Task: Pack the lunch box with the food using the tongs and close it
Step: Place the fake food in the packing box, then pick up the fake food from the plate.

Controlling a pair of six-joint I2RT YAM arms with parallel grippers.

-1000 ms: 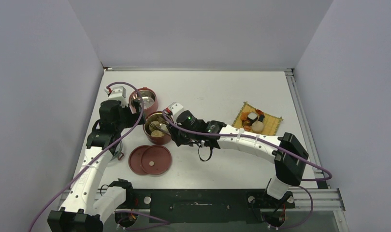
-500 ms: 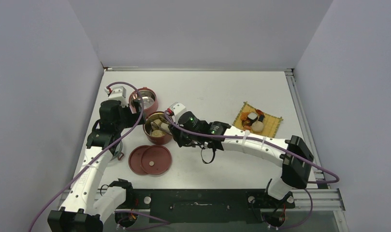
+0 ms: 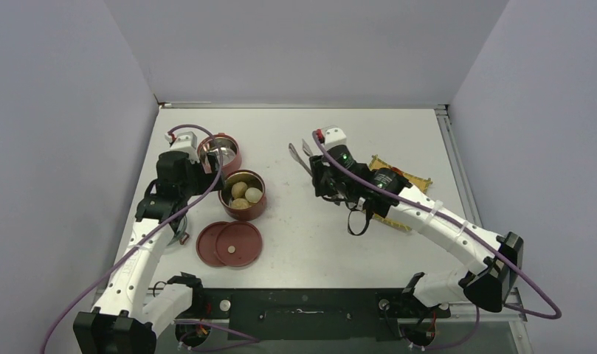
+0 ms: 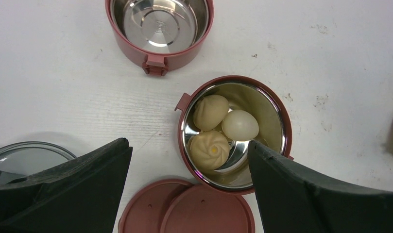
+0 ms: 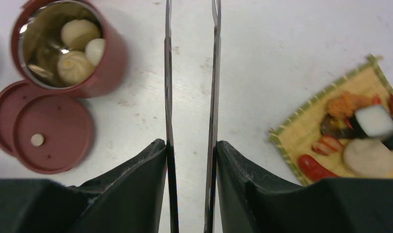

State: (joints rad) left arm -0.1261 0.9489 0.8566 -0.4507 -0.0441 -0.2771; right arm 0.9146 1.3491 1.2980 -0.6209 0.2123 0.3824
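The tongs [image 5: 166, 73] are grasped by the right claw [image 5: 190, 145], arms apart with nothing seen between them, over the table [image 5: 262, 48] between the filled bowl [image 4: 260, 104] and the mat [image 5: 301, 131], presumably so that more food [image 5: 369, 121] can be fetched from the right. The left claw [image 4: 188, 144] is held released above that bowl, where three balls [image 4: 211, 110] lie, likely to steady it; the empty bowl [image 4: 160, 24] is set just beyond, the lids [image 4: 204, 208] near, not yet fitted.

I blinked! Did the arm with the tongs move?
Yes. The right gripper, holding the tongs, swung away from the food bowl toward the yellow mat.
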